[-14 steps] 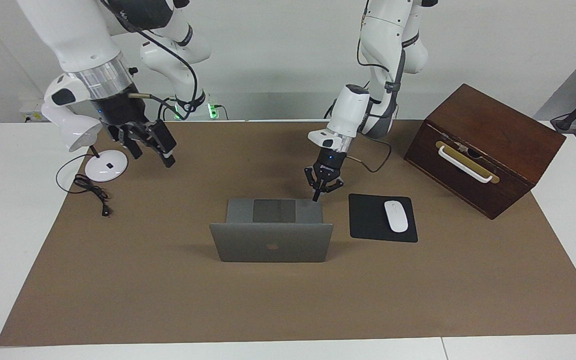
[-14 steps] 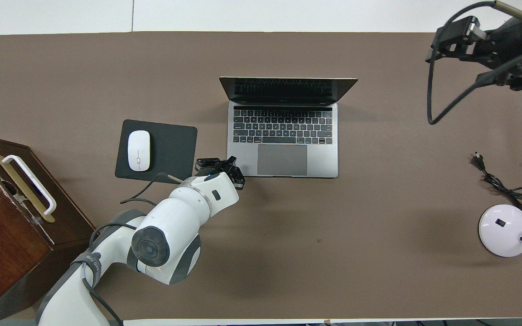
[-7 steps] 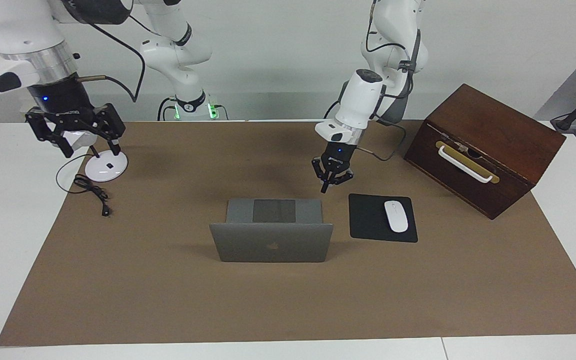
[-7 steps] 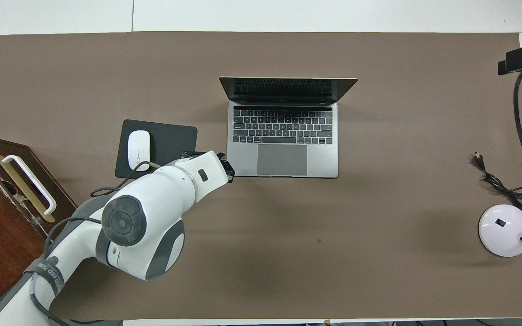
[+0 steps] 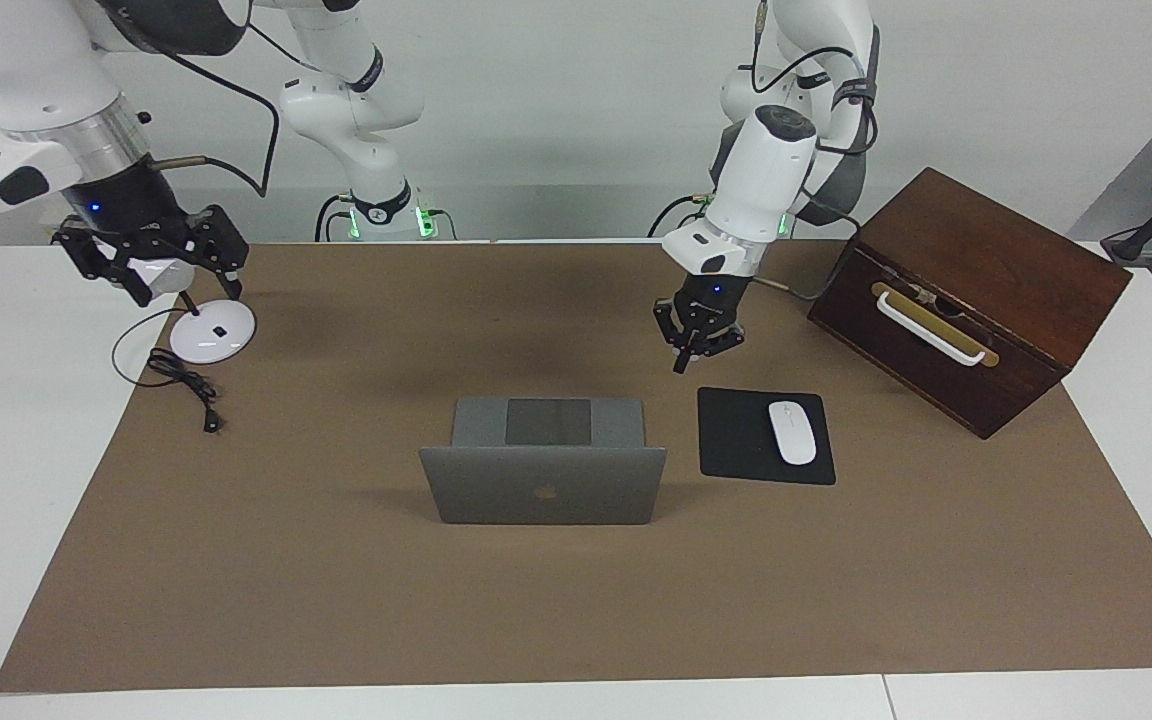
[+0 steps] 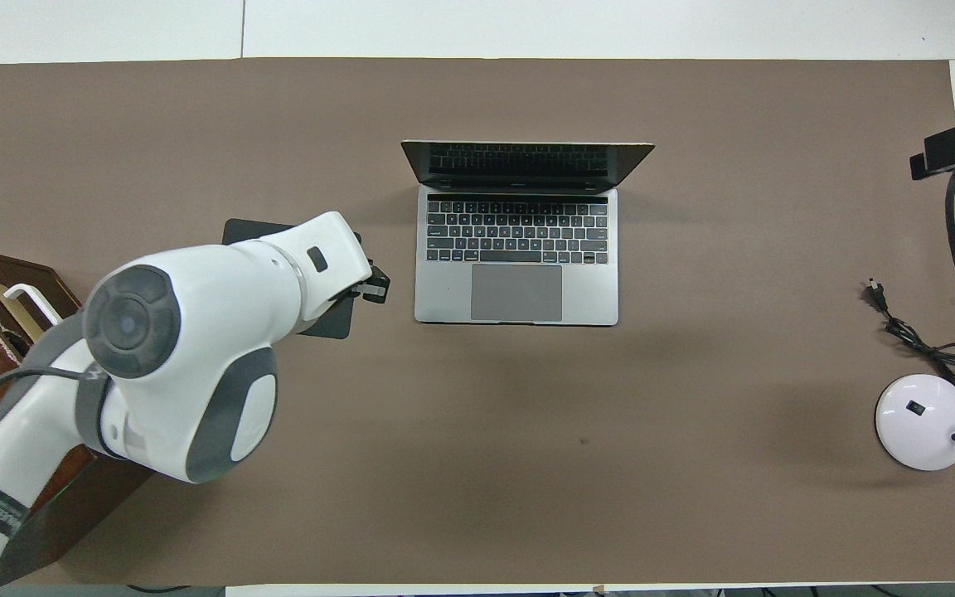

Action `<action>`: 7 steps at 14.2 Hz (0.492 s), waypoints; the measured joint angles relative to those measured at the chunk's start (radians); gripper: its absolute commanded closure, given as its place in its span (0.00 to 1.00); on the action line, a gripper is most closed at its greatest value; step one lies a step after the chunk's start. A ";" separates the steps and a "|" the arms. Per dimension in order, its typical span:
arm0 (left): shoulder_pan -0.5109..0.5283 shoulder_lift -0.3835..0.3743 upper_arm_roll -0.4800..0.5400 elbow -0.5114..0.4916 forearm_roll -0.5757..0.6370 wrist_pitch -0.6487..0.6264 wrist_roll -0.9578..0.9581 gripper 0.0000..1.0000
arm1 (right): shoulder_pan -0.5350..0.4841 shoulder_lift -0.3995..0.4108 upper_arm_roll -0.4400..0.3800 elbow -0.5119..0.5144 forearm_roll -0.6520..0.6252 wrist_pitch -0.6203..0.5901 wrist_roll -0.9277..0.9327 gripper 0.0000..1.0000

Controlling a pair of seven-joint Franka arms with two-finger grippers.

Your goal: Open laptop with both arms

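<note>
1. My arms (image 5: 766, 160) are white with black pincers.
2. The laptop (image 5: 542, 485) is silver-grey with a dark logo and black keys.
3. The mouse pad (image 5: 736, 440) is black, the mouse (image 5: 792, 432) white.
4. The mat (image 5: 576, 600) is plain brown, the box (image 5: 996, 250) dark brown.

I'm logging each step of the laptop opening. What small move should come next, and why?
Probably lift the left gripper a little higher toward its base, ending the job. The laptop already stands open, both grippers are off it, and the right gripper hangs near the table's edge.
</note>
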 measured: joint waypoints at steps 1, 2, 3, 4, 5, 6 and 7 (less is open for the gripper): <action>0.022 -0.013 0.001 0.037 0.000 -0.062 0.000 1.00 | -0.001 -0.002 0.008 0.000 0.000 -0.002 0.010 0.00; 0.043 -0.027 0.002 0.065 0.000 -0.114 0.000 1.00 | -0.005 -0.005 0.022 0.000 0.000 -0.002 0.029 0.00; 0.064 -0.040 0.003 0.089 0.000 -0.162 0.002 1.00 | -0.016 -0.013 0.046 -0.001 0.000 -0.002 0.057 0.00; 0.086 -0.052 0.004 0.111 0.000 -0.206 0.006 1.00 | -0.039 -0.026 0.083 -0.005 0.000 -0.003 0.086 0.00; 0.111 -0.062 0.005 0.131 0.000 -0.248 0.011 1.00 | -0.078 -0.046 0.137 -0.022 -0.003 -0.006 0.108 0.00; 0.135 -0.068 0.007 0.150 0.001 -0.286 0.015 1.00 | -0.131 -0.071 0.199 -0.051 -0.015 -0.006 0.121 0.00; 0.160 -0.070 0.008 0.169 0.002 -0.324 0.024 1.00 | -0.182 -0.095 0.252 -0.083 -0.029 -0.006 0.124 0.00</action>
